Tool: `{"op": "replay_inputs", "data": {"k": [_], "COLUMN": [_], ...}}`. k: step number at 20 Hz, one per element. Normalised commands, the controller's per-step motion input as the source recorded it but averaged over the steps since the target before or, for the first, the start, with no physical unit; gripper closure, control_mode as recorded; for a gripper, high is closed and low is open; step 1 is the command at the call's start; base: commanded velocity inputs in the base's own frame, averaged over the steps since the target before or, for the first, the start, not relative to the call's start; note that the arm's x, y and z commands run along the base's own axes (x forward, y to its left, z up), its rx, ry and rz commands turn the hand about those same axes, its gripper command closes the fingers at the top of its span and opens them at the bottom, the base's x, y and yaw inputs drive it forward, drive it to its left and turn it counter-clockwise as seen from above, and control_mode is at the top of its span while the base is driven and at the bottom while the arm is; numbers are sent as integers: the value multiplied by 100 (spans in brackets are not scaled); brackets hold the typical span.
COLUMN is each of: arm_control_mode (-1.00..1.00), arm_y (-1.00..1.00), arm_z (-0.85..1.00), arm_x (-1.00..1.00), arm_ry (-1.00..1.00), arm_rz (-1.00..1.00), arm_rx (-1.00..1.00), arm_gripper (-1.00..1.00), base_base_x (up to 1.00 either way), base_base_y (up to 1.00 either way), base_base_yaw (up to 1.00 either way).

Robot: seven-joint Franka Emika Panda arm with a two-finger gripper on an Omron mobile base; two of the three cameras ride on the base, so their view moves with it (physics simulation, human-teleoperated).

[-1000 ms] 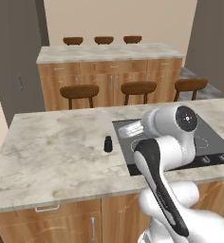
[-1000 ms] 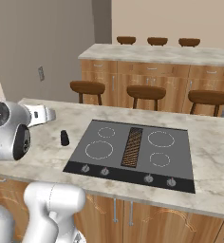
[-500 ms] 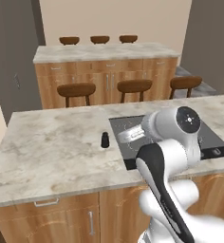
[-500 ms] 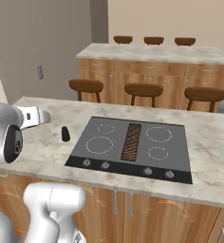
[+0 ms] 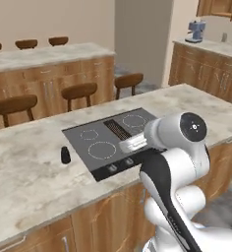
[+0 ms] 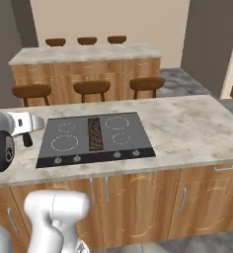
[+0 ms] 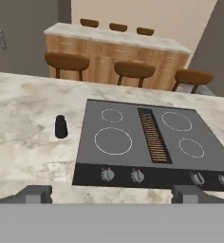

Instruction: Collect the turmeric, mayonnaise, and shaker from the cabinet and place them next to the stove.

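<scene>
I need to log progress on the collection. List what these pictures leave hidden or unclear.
- Shaker: stands on the counter left of the stove; in the right base view the arm covers part of it.
- Gripper: open; hand view shows both its fingertips. In the left base view it shows to the left of the arm's own joint.
- Stove knobs: too small to read their settings.

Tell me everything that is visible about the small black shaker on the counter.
The shaker is small, all black and matte, wider at the base and narrowing toward a rounded top. It stands upright on the pale marble-look counter, just left of the stove as the hand view shows it, close to the stove's edge but apart from it. Only the counter under it touches it. No holes or markings can be made out.
</scene>
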Motion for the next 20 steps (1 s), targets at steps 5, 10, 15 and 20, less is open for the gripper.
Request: {"op": "replay_inputs", "data": {"k": [5, 10, 15, 20], "arm_control_mode": [100, 100, 100, 100], "arm_y": [0, 0, 0, 0], "arm_z": [0, 0, 0, 0], "arm_x": [0, 0, 0, 0], "arm_ry": [0, 0, 0, 0], "arm_rz": [0, 0, 0, 0], "arm_rx": [0, 0, 0, 0], "arm_gripper": [-100, -100, -100, -100], "base_base_x": [0, 0, 0, 0], "base_base_y": [-78, -100, -100, -100], "base_base_yaw": [-48, -30, -21, -15]}}
